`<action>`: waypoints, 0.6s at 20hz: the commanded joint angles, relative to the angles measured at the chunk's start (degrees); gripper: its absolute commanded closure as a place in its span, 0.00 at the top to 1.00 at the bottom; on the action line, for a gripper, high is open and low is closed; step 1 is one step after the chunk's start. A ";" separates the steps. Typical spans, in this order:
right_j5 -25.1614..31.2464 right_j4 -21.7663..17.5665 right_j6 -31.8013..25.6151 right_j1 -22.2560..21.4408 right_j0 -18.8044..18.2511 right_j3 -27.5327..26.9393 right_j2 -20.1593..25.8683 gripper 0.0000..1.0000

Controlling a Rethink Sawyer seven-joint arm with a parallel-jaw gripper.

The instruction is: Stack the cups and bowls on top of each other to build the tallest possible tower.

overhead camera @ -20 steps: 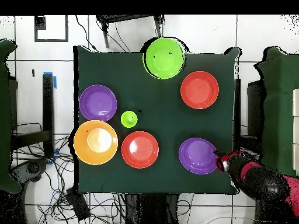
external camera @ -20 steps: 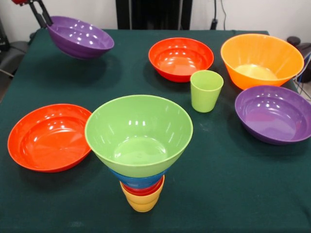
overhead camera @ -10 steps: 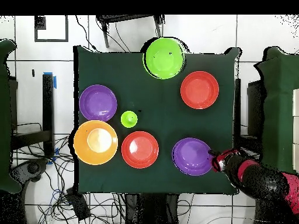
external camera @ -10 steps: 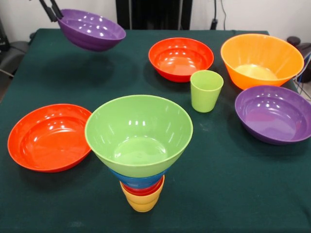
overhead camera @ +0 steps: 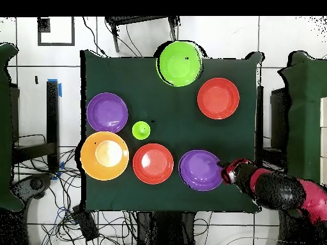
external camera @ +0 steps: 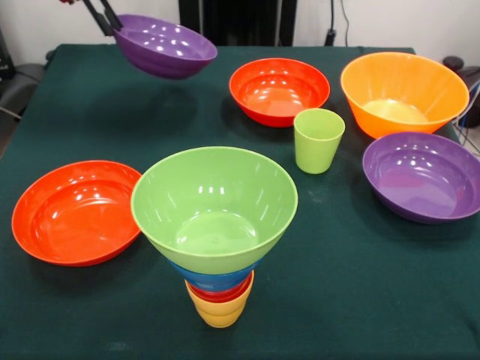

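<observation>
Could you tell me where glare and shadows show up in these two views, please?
Front view: small white highlights dot the held purple bowl, which is clear of the table and casts a soft shadow on the cloth beneath; the green bowl on the tower shows faint streaks. Overhead view: the orange bowl has a pale washed-out centre; shadows are barely visible.

The gripper (external camera: pixel 111 24) is cut off by the front view's top edge; only 2 dark fingers show at the purple bowl's (external camera: pixel 164 46) rim. In the tower (external camera: pixel 216 234), stacked bowls hide most of 2 cups.
</observation>
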 commanded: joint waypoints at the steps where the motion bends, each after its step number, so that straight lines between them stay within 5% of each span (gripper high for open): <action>1: 5.80 1.38 -4.67 7.04 7.36 -2.49 -1.98 0.00; 12: 10.75 6.28 -7.46 11.07 9.87 -11.87 -0.85 0.00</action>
